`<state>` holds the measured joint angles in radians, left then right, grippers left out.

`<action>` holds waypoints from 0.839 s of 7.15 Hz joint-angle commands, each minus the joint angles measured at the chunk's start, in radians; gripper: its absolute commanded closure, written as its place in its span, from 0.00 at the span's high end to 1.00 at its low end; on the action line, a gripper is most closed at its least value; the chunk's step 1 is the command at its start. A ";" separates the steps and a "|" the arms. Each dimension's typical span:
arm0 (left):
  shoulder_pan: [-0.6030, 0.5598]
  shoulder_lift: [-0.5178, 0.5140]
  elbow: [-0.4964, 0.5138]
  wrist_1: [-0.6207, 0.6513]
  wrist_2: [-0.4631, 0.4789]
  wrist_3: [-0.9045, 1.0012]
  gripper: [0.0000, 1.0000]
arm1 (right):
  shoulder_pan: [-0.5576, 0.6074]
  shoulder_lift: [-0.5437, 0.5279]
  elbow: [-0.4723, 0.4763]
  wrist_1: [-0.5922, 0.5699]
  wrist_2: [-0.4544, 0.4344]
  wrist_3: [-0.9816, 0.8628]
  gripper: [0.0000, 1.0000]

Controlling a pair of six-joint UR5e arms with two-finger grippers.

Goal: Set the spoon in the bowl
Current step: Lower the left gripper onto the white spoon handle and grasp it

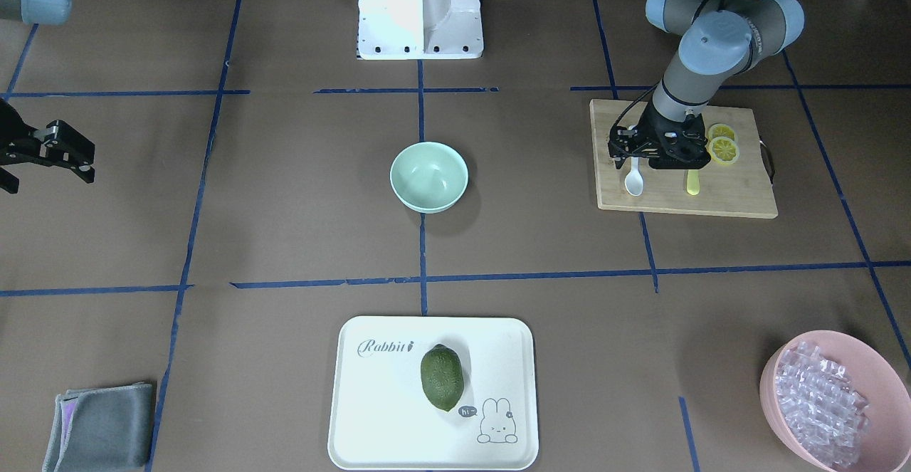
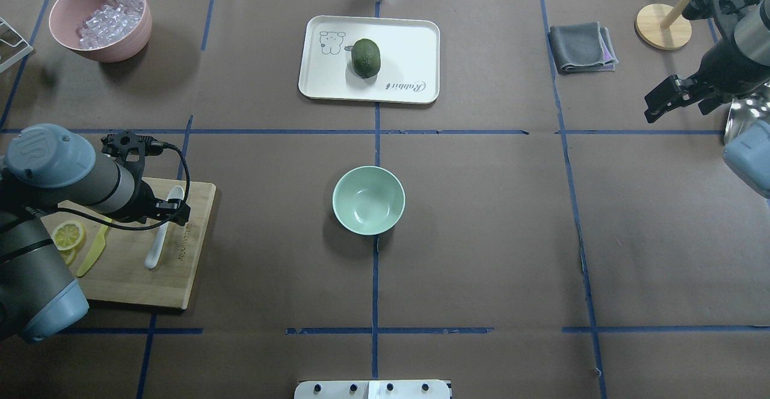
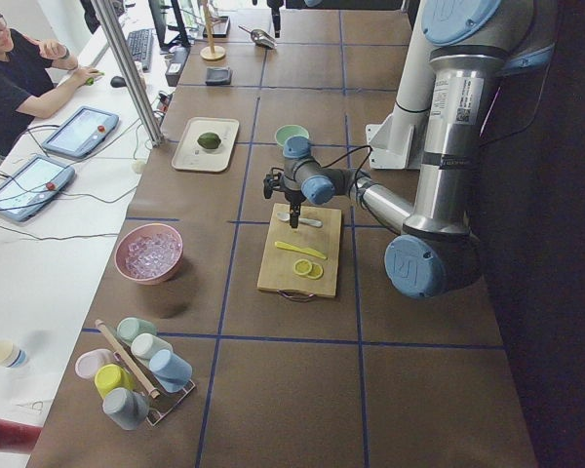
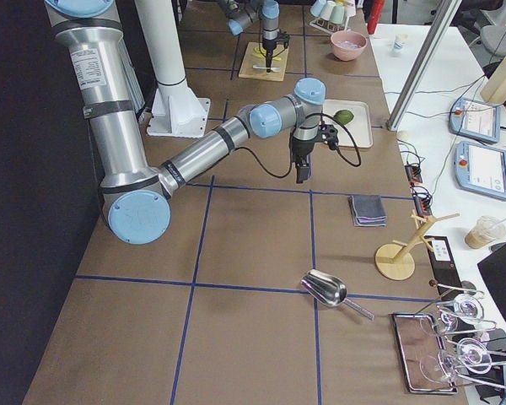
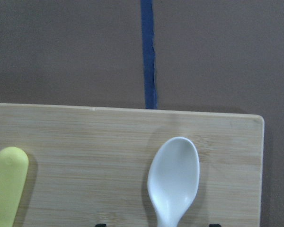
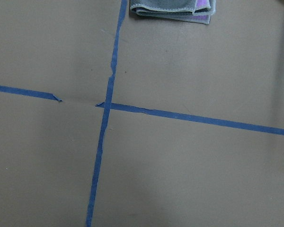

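The white spoon lies on the wooden cutting board, its scoop pointing away from the robot. It also shows in the overhead view and the left wrist view. My left gripper is low over the spoon's neck and open, with a fingertip on either side at the bottom edge of the wrist view. The mint-green bowl stands empty at the table's middle, well apart from the board. My right gripper is open and empty, raised at the far right side.
A yellow knife and lemon slices lie on the board beside the spoon. A white tray with an avocado is beyond the bowl. A pink bowl of clear cubes and a grey cloth sit at the far corners.
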<state>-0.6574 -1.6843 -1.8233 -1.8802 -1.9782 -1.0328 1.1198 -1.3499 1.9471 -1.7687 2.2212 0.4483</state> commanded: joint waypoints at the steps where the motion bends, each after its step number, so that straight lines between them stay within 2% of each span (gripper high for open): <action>1: -0.001 0.000 -0.002 0.001 -0.001 -0.001 0.47 | 0.002 0.000 0.001 0.000 0.000 0.000 1.00; 2: -0.001 0.000 -0.005 0.001 -0.001 0.000 0.28 | 0.005 0.000 0.001 0.000 0.002 0.000 1.00; 3: -0.001 0.002 -0.013 0.003 -0.016 -0.001 0.15 | 0.006 0.000 0.001 0.000 0.002 0.000 1.00; 4: -0.001 0.002 -0.016 0.003 -0.045 -0.001 0.09 | 0.008 0.000 0.003 0.000 0.002 0.000 1.00; 6: -0.005 0.014 -0.052 0.010 -0.083 -0.003 0.02 | 0.008 -0.002 0.003 0.000 0.002 0.001 1.00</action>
<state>-0.6597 -1.6796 -1.8481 -1.8752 -2.0301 -1.0349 1.1270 -1.3509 1.9494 -1.7687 2.2227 0.4489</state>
